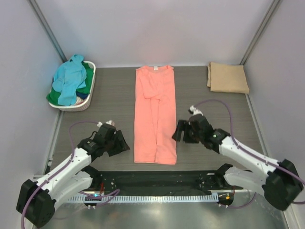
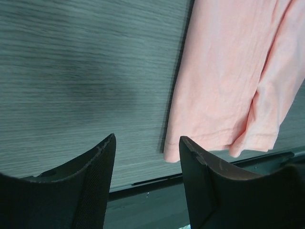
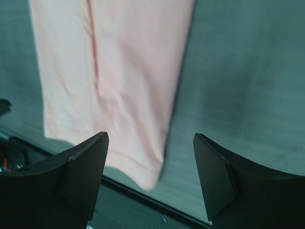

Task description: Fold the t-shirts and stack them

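Flanking salmon-pink t-shirt [image 1: 155, 114] at hem end: left gripper [image 1: 117, 142] and right gripper [image 1: 183, 131], one each side, jaws apart, empty. Shirt flat mid-table, sleeves tucked in, long strip; likely staged for hem-to-collar fold. Tan t-shirt [image 1: 228, 78] folded far right, probable stack base.

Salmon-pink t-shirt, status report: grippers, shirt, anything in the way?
Left gripper and right gripper open, empty, flanking the salmon-pink t-shirt near its hem. Shirt flat, sleeves folded in, one long strip. Nothing in the way.
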Robot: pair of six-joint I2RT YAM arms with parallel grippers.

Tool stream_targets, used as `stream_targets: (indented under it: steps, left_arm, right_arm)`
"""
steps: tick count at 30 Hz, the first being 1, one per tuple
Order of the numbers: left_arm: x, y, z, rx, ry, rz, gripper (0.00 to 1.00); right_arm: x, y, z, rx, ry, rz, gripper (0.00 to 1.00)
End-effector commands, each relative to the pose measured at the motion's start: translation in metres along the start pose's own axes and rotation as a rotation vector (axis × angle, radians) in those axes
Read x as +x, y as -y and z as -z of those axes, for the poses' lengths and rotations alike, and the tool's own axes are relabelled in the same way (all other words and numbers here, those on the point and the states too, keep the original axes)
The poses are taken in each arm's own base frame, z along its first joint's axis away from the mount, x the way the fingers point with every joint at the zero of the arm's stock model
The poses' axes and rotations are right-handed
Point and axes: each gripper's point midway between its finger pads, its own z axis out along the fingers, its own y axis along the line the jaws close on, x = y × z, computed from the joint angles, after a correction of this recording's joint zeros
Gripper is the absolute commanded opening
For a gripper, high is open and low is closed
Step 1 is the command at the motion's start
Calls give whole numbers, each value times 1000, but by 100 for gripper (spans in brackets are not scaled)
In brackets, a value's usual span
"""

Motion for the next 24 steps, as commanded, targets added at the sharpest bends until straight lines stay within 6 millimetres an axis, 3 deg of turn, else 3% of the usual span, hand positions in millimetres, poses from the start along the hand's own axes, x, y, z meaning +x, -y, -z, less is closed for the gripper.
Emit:
stream_targets:
  steps: [1, 3, 4, 10, 18, 24]
  left_arm:
    - [-3, 26, 0, 108, 29, 24, 57]
    - [4, 24, -3, 95, 15, 24, 57]
    - [8, 23, -5, 89, 10, 15, 56]
    - [32, 17, -16, 72, -28, 22, 54]
    - [45, 20, -20, 70, -44, 3, 52]
    - [57, 18, -25, 52, -77, -12, 48]
  right_arm:
    - [46, 8, 15, -25, -33, -141, 78]
    - [62, 1, 20, -51, -39, -157, 77]
    - [72, 7, 16, -30, -49, -162, 76]
    - [113, 1, 5, -30, -133, -139, 67]
    - [126, 0, -5, -13, -156, -112, 54]
    - [131, 0, -9, -14, -172, -101, 37]
